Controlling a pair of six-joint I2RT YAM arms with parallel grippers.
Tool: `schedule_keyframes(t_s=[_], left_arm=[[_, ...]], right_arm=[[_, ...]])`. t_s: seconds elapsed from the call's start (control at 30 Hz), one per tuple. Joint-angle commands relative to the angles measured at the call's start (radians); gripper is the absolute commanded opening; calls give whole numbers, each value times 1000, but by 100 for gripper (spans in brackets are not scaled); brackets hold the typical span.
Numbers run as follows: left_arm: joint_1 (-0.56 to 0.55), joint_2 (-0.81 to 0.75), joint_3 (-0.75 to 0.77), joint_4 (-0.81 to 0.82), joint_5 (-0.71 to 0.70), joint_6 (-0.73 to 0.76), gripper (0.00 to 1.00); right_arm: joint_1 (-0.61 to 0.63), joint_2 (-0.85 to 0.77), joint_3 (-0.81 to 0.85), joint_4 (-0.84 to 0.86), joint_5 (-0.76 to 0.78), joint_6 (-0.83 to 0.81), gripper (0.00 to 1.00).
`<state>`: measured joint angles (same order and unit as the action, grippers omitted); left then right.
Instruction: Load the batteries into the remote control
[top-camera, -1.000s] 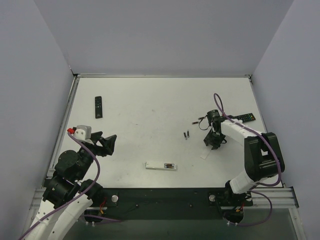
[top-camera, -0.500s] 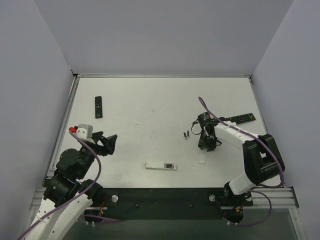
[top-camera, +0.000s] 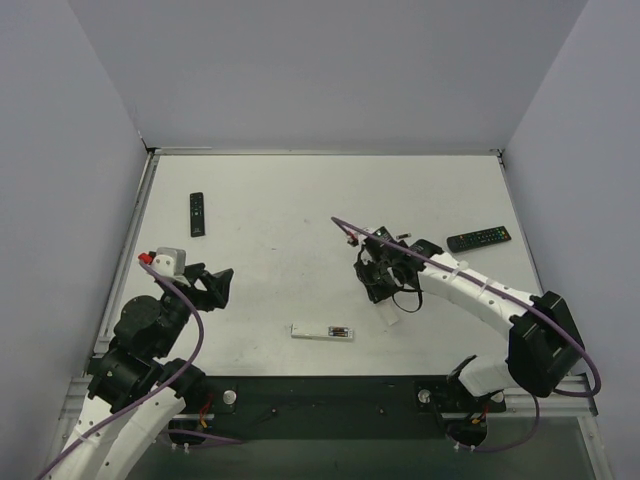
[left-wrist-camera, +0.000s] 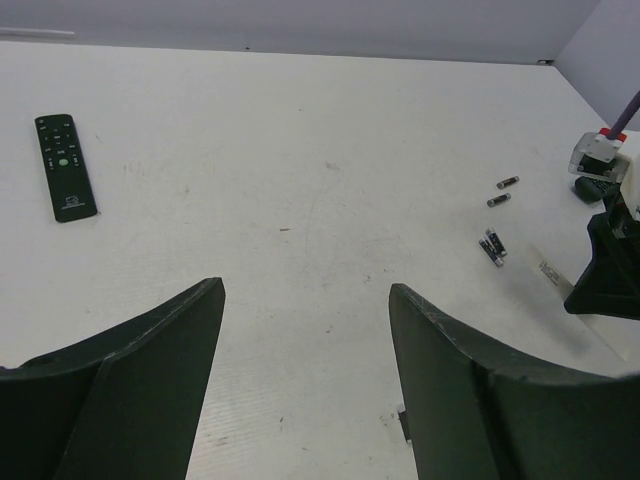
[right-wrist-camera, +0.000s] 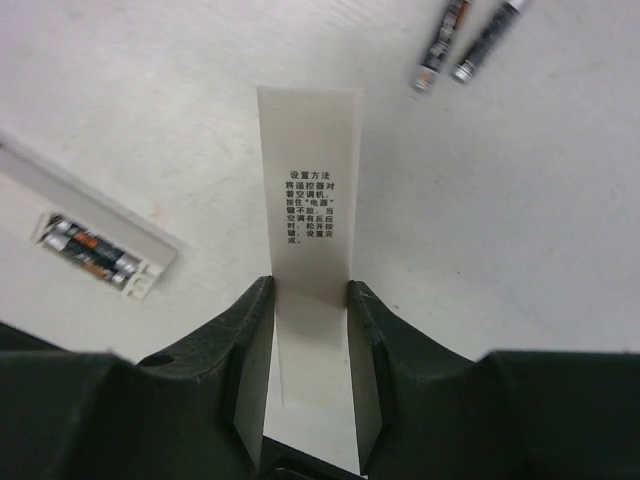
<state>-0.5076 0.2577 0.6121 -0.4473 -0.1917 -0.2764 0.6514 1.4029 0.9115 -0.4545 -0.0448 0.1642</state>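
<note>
Between the right gripper's (right-wrist-camera: 310, 295) matte black fingers, a flat white printed cover (right-wrist-camera: 308, 170) is clamped; the left gripper's (left-wrist-camera: 306, 300) fingers are spread apart.

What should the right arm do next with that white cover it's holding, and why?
Probably carry the cover toward the white remote and line it up: the right gripper pinches it, and the remote's open compartment already shows two batteries seated.

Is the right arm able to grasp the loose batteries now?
Probably not yet: the right end effector is shut on the white cover, so it is occupied, though the batteries lie close.
</note>
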Motion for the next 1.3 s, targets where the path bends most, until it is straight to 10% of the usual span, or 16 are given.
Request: schedule_keyframes(t_s=[0.0, 0.53, 1.27], left_arm=[[7, -8, 12, 1, -54, 0, 77], [6, -138, 9, -73, -160, -41, 77], [15, -123, 3, -41, -195, -27, 77]], right_arm=[[117, -32, 95, -53, -98, -250, 0], [393, 231, 320, -190, -164, -655, 0], [452, 426, 425, -202, -196, -701, 0]])
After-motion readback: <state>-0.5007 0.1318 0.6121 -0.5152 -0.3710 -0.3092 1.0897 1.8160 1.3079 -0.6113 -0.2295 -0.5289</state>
